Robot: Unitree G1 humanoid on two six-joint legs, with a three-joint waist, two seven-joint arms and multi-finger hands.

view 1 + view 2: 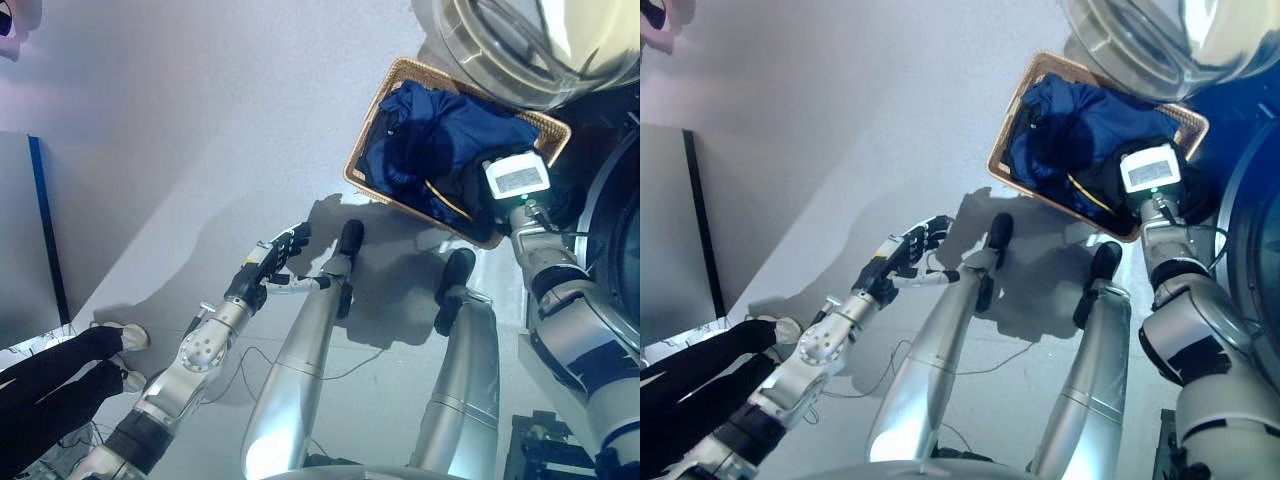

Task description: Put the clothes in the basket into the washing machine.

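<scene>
A wicker basket (372, 128) stands on the floor at the upper right, filled with dark blue clothes (440, 135); it also shows in the right eye view (1015, 120). My right arm reaches into the near corner of the basket. Its hand is buried among the clothes behind the wrist, so its fingers are hidden. My left hand (270, 262) hangs over bare floor to the left of the basket, fingers relaxed and empty. The washing machine's round silver door (500, 45) is just beyond the basket, and its dark front (625, 225) is at the right edge.
A person's dark-trousered legs and pale shoes (125, 338) are at the lower left. A grey panel with a blue edge (38, 200) stands at the left. Light grey floor lies left of the basket.
</scene>
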